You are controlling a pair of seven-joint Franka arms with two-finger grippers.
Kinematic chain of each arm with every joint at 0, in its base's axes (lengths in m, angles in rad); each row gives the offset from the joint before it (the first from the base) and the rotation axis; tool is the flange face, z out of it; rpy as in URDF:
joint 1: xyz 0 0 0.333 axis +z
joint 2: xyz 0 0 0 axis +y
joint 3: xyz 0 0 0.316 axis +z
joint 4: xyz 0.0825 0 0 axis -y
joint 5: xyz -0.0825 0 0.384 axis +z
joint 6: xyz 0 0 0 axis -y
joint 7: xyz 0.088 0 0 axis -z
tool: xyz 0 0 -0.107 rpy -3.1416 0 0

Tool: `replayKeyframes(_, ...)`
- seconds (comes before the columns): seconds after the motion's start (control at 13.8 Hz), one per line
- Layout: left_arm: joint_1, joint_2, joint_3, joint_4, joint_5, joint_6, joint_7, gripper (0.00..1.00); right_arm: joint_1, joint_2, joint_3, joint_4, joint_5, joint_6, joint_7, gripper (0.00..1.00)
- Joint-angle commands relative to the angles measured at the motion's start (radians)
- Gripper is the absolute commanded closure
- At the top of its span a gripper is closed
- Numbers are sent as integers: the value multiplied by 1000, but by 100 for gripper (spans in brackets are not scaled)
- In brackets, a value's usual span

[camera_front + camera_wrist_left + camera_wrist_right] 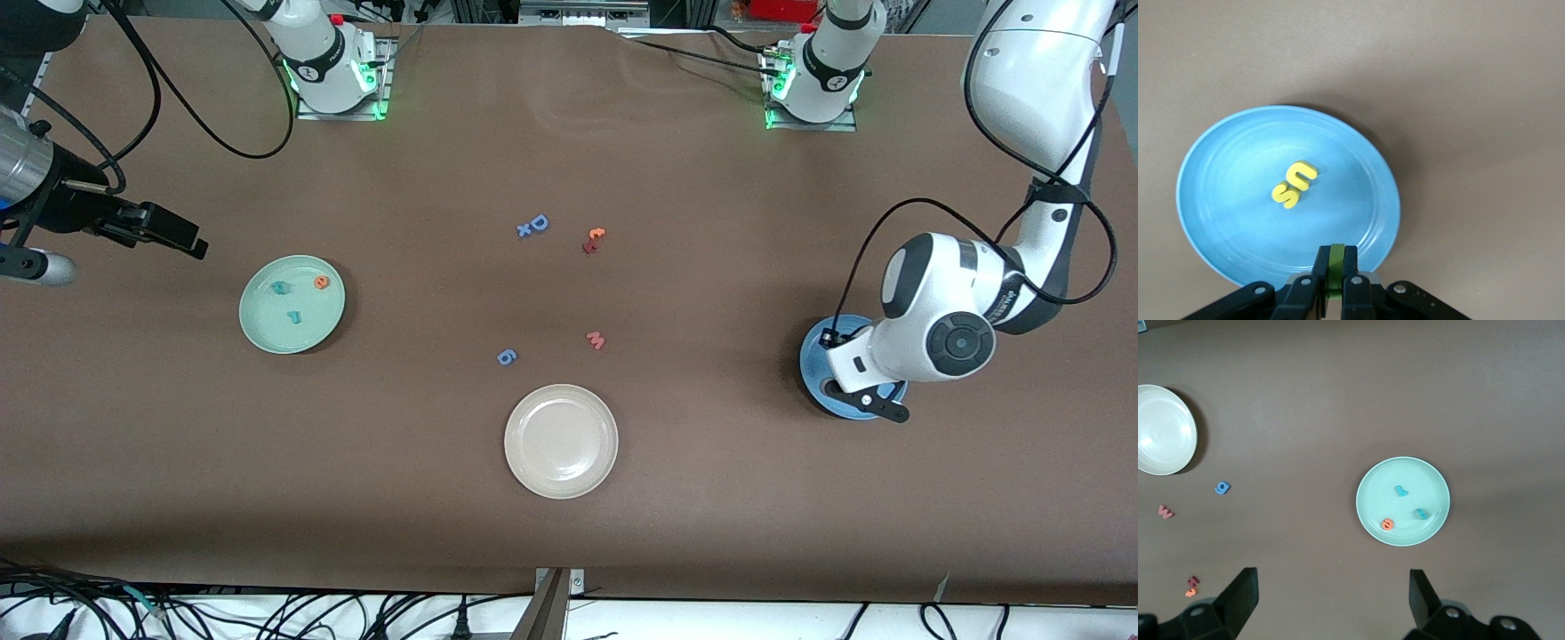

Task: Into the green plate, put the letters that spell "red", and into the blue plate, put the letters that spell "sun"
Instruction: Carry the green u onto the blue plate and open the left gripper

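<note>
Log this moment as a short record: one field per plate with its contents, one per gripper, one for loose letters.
green plate: teal r, teal d, orange e
blue plate: yellow s, yellow u
left gripper: over blue plate, shut on olive-green n
right gripper: open, waiting above the table by the green plate
beige plate: nothing in it
loose: blue D, blue x, blue 6, pink w, a red piece, an orange piece

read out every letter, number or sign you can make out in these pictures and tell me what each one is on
"s" and "u": yellow foam letters in the blue plate.
"e": orange foam letter in the green plate.
"D" with an "x" beside it: blue foam pieces on the table.
"6": blue foam piece on the table.
"w": pink foam letter on the table.
Unreadable: two teal letters in the green plate, a red piece and an orange piece on the table, and the olive piece in the shut left gripper.
</note>
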Motion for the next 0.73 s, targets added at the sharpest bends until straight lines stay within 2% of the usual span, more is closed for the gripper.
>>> replayKeyframes(0.0,-3,17,-9,17,33,-12,44,100,3,-11,2,3,14,1,-4,0)
replayKeyframes(0.22,38,79,-8,72,33,0,136,100,5,-11,1,3,17,3,-4,0)
replayKeyframes(0.29,49,95,-8,91,44,0,159,97,5,-13,1,3,17,3,-4,0)
replayKeyframes(0.36,51,100,-8,97,49,0,165,76,5,-14,1,3,19,3,-5,0)
replayKeyframes(0.44,49,100,-8,97,47,0,153,6,5,-14,1,3,19,3,-5,0)
replayKeyframes(0.51,51,98,-8,97,46,0,153,0,5,-14,1,3,19,3,-5,0)
replayKeyframes(0.65,49,97,-9,100,35,-1,144,0,5,-19,1,3,19,1,-5,0)
